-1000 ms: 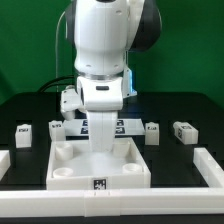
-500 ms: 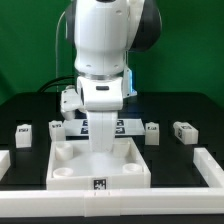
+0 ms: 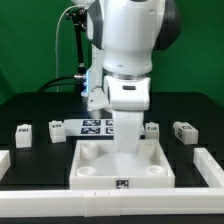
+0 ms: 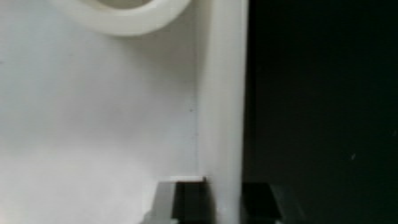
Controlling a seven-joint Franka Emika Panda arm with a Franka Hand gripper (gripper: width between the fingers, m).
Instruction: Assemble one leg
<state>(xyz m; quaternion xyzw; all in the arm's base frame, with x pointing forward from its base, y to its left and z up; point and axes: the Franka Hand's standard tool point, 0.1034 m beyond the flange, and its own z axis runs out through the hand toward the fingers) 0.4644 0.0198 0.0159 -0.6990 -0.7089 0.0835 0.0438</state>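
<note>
The large white square panel [image 3: 95, 168] with round corner sockets lies on the black table in front of the arm. My gripper [image 3: 127, 150] reaches down onto it, the fingers hidden by the white hand. In the wrist view my gripper [image 4: 221, 185] straddles the panel's upright wall [image 4: 222, 100], one dark finger [image 4: 183, 202] on each side, shut on it. A corner socket [image 4: 125, 15] shows beyond. Small white tagged legs lie loose behind the panel: two [image 3: 22, 133] [image 3: 57, 129] at the exterior view's left, two [image 3: 184, 131] at its right.
The marker board [image 3: 95, 126] lies flat behind the panel. White border bars stand at the table's left [image 3: 4, 162] and right [image 3: 208, 168] edges and along the front [image 3: 40, 206]. A black cable [image 3: 70, 40] hangs behind the arm.
The arm has shifted to the exterior view's right, and the white panel has moved right with it. The legs and the marker board have not moved.
</note>
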